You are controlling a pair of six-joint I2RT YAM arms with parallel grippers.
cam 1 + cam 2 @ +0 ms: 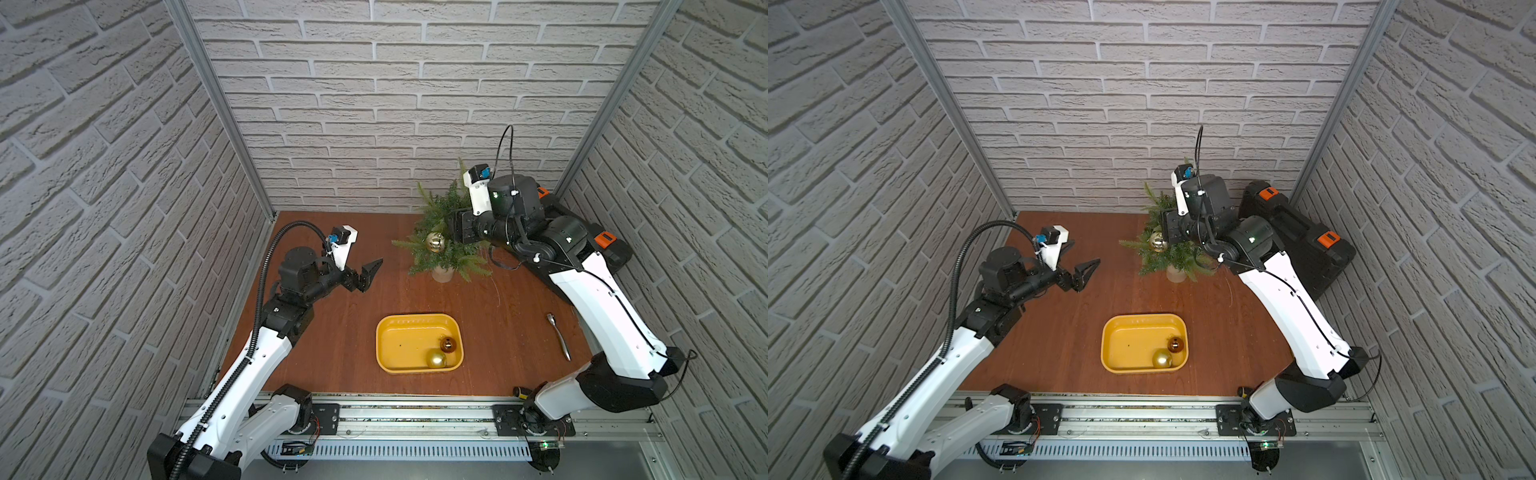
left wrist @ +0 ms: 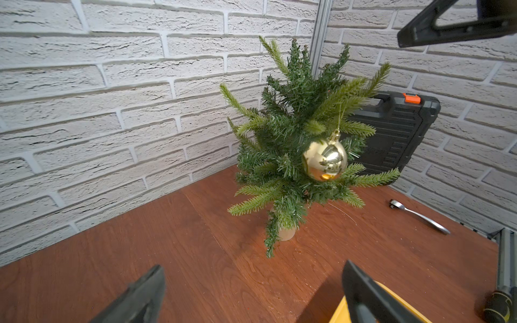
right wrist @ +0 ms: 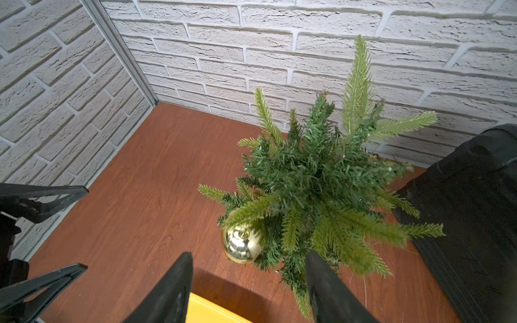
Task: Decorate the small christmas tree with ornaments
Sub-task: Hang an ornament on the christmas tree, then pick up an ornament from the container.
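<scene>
The small christmas tree [image 1: 446, 249] stands in its cream pot [image 1: 441, 274] at the back centre of the table. A mirror-like pale gold ornament [image 1: 435, 242] [image 2: 324, 160] [image 3: 241, 244] hangs by a thread from a branch on its left side. Two more ornaments lie in the yellow tray [image 1: 415, 319]: a satin gold one [image 1: 436, 358] and a dark bronze one [image 1: 448, 344]. My right gripper [image 3: 249, 256] is open and empty, close above the hung ornament without touching it. My left gripper [image 1: 370, 272] [image 2: 253, 272] is open and empty, left of the tree.
A black tool case [image 1: 604, 243] [image 2: 391, 134] with orange latches lies right of the tree at the back right corner. A metal ratchet handle [image 1: 559, 336] lies right of the tray. A screwdriver [image 1: 521, 392] rests at the front edge. Brick walls enclose three sides.
</scene>
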